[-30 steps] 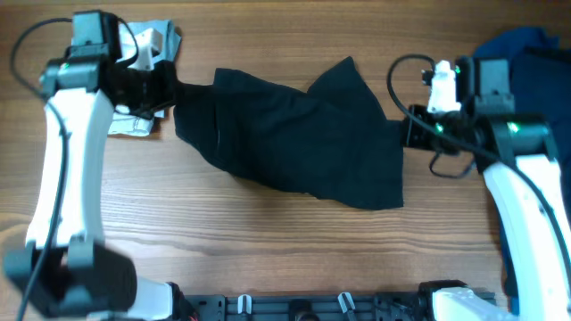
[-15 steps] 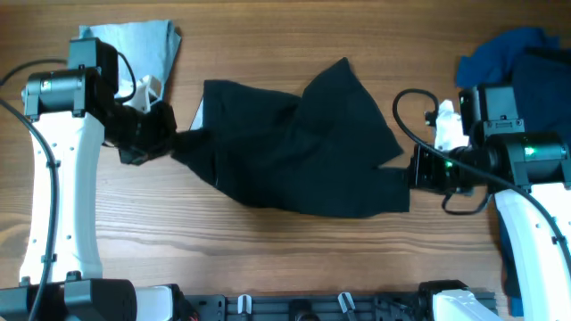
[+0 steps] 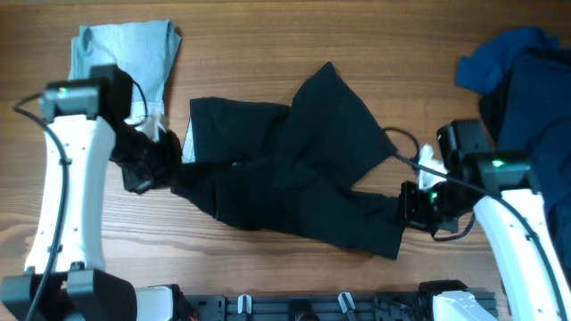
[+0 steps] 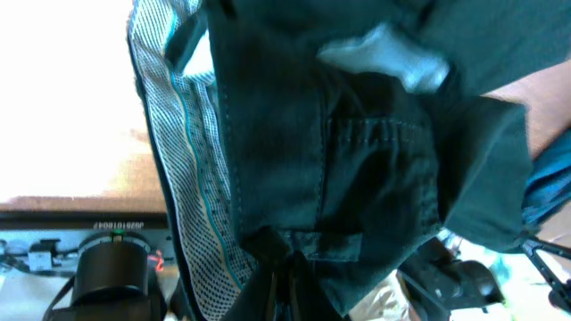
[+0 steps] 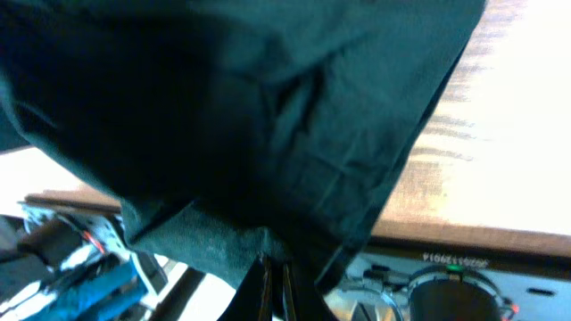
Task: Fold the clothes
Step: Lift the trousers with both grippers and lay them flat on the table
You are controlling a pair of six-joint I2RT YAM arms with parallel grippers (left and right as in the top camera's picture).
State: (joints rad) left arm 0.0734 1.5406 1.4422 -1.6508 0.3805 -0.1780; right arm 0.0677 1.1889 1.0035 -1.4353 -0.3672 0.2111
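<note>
The black wide-legged shorts (image 3: 294, 169) hang stretched between my two grippers over the middle of the table. My left gripper (image 3: 174, 174) is shut on their left edge by the waistband. My right gripper (image 3: 403, 209) is shut on their lower right corner. In the left wrist view the shorts (image 4: 357, 152) fill the frame, their whitish dotted inner waistband (image 4: 192, 178) shows, and the left gripper (image 4: 287, 290) pinches the cloth. In the right wrist view the right gripper (image 5: 275, 281) pinches the shorts (image 5: 223, 116).
A pale blue garment (image 3: 120, 53) lies flat at the back left. Dark blue garments (image 3: 526, 80) are heaped at the right edge. The wooden table (image 3: 268, 27) is bare along the back. A black rail (image 3: 303, 305) runs along the front edge.
Both grippers have moved toward the front edge, pulling the shorts with them. The pale blue garment is now uncovered at the back left.
</note>
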